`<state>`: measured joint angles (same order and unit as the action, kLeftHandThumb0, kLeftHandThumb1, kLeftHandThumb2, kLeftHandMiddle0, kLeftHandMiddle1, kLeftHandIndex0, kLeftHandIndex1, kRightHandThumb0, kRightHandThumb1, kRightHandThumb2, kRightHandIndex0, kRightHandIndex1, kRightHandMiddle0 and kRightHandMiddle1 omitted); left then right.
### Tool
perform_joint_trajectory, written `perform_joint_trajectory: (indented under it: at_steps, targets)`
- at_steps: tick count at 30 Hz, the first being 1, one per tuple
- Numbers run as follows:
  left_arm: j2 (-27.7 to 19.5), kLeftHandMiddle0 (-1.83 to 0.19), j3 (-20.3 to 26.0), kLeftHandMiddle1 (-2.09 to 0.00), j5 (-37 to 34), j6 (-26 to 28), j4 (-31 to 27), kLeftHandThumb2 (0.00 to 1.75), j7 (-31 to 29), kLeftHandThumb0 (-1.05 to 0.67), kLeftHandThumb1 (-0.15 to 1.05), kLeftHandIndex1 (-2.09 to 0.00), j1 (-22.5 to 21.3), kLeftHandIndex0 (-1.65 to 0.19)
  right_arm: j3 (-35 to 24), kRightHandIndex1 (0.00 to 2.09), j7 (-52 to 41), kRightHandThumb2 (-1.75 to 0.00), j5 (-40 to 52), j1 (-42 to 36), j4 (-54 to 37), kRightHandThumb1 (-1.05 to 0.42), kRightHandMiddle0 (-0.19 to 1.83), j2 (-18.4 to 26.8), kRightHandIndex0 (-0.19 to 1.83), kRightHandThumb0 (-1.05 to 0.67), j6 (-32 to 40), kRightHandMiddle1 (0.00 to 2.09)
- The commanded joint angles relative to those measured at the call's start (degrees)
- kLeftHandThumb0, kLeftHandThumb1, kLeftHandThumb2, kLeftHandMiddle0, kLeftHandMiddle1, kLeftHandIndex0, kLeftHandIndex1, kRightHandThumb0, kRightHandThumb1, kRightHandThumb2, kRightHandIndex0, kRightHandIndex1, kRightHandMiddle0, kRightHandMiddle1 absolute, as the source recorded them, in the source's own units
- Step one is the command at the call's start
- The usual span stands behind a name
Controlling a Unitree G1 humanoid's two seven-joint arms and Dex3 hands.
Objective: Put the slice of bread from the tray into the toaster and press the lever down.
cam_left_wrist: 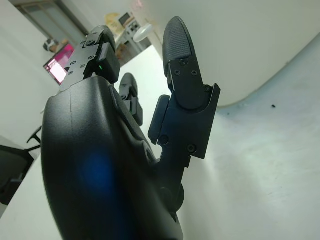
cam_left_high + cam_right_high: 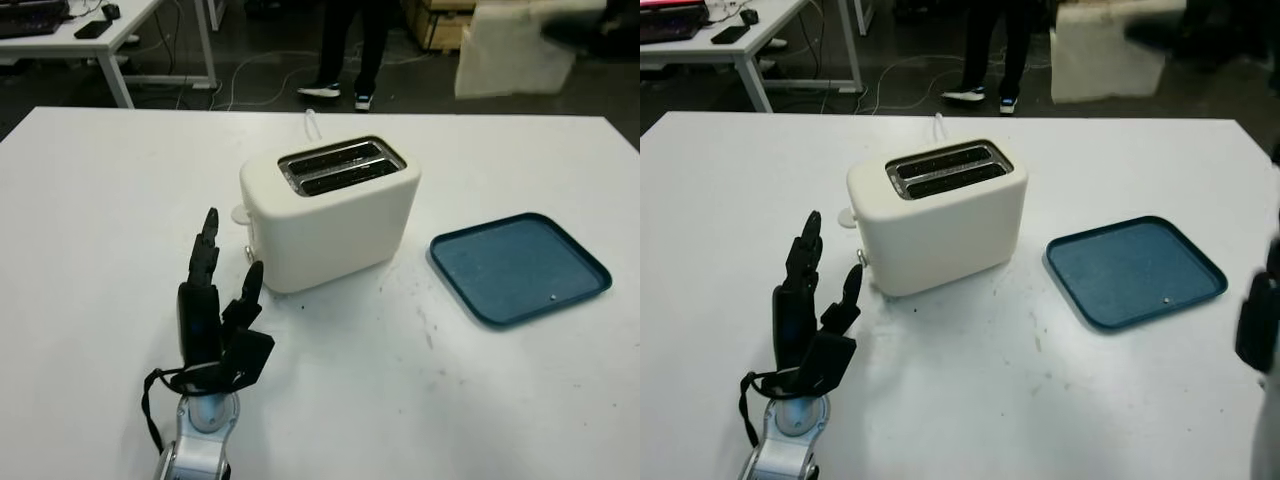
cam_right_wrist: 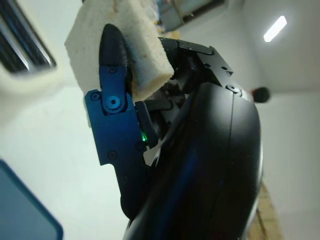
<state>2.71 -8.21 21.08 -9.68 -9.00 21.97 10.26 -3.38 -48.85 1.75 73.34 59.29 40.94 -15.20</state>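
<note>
Left eye view takes in the white table (image 2: 90, 230) first, and on it the cream toaster (image 2: 335, 215) with both slots facing up and nothing in either. Off to the far side of the toaster from the left hand lies the blue tray (image 2: 520, 268), bare now, so I'd say the pick-up is already done.

The left hand (image 2: 215, 310) hovers just short of the toaster's near end, holding nothing, open, its fingertips pointing toward the end wall where a small knob sticks out, which may be the lever, though I can't be sure from here. In the left wrist view the toaster's pale wall curves close past the thumb (image 1: 182, 65).

The right hand (image 3: 150, 135) is the busy one: its fingers are clamped on the slice of bread (image 3: 115, 45), a pale, spongy piece pinched between the thumb and the digits behind it. Beyond the bread in that view a dark slot edge of the toaster shows, but the slice is still held high and well away from the appliance, not yet over a slot.

Left to do, as I judge it: lower the slice into a slot, let go, then press the lever down.
</note>
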Motion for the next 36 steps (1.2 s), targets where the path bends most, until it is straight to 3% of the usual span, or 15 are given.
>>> perform_joint_trajectory:
  at_steps: [1,10,15,24,36]
  targets:
    - [0.1,-0.22,0.1,-0.04,0.3,-0.9,-0.6,0.55,-0.2,-0.56,0.92,0.0,0.2,-0.17,0.5,1.75,0.2,-0.19,-0.3,2.8,2.5,-0.92,0.5,-2.7,0.67,-0.44,0.9,1.75]
    - [0.4,-0.22,0.4,-0.04,0.2,-0.6,-1.7,0.55,-0.3,-0.56,0.92,0.0,1.3,-0.17,1.4,1.75,-1.7,-0.36,-0.4,6.7,8.1,-0.92,0.64,-11.5,0.85,-0.21,2.2,1.75]
    - [0.3,-0.21,0.4,-0.03,0.3,-0.6,-2.0,0.56,-0.4,-0.55,0.92,0.0,1.5,-0.16,0.5,1.75,-4.3,-0.37,0.2,6.7,10.8,-0.92,0.66,-14.5,0.87,-0.31,4.4,1.75]
    - [0.5,-0.21,0.8,-0.03,0.8,-0.5,-1.8,0.56,-0.6,-0.56,0.92,-0.01,1.1,-0.16,3.4,1.75,-2.7,-0.29,-4.4,3.8,13.1,-0.92,0.65,-16.6,0.81,-0.53,0.3,1.75]
    - [0.5,-0.22,1.2,-0.04,0.7,-1.1,-1.1,0.57,-0.1,-0.56,0.92,-0.01,1.1,-0.17,4.7,1.75,-2.6,-0.34,-6.2,2.5,13.6,-0.92,0.65,-16.8,0.81,-0.49,3.6,1.75]
